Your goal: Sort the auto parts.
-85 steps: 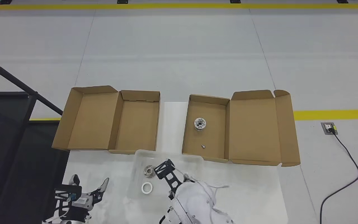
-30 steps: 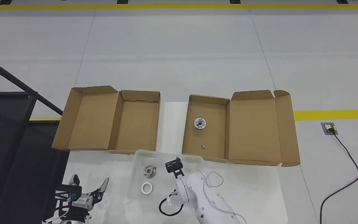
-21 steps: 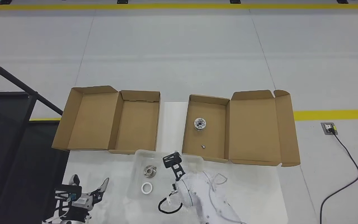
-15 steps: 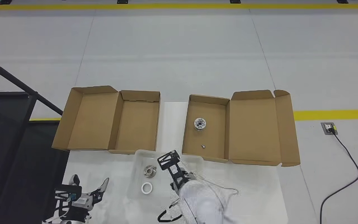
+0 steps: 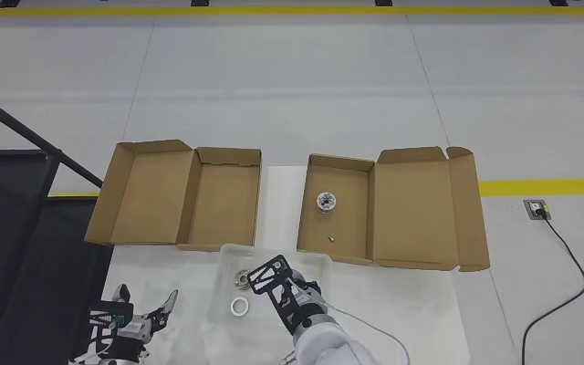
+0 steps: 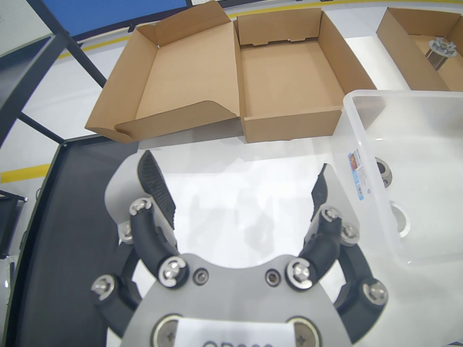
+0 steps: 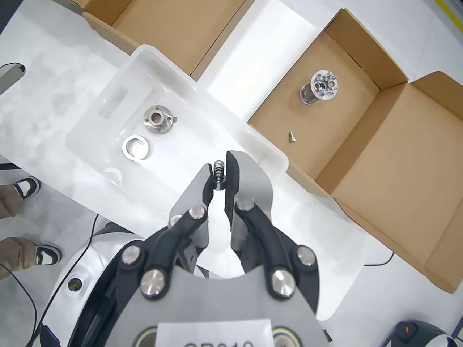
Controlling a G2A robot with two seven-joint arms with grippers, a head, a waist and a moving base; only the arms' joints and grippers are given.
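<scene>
**Desk:** Where is the short silver threaded bolt [image 7: 218, 170]?

**Photographer:** Clamped by its head between the right gripper's [image 7: 219, 179] black fingers, held above the far-right part of the clear plastic bin [image 7: 195, 82]. Its threaded end sticks out past the fingertips, with the long axis in line with the fingers.

**Desk:** And the other arm?

**Photographer:** The left gripper [image 6: 235, 178] hangs with its fingers spread wide apart, holding nothing. It is over the near-left corner of the white table [image 5: 401, 301], close to the table's left edge and just left of the bin's wall.

**Desk:** What about edges and gaps?

**Photographer:** The bin's far rim sits just beside the near walls of both boxes, and a strip of tabletop separates the two boxes.

**Desk:** Counts?

**Photographer:** There are two open brown cardboard boxes and one bin. The left box [image 7: 181, 12] stands far left. The right box [image 7: 379, 153] holds two parts, a silver cylindrical piece with a star-shaped top [image 7: 320, 90] and a tiny screw [image 7: 292, 136]. The bin also holds two, a round flanged metal hub [image 7: 157, 120] and a flat metal ring [image 7: 135, 147].
</scene>
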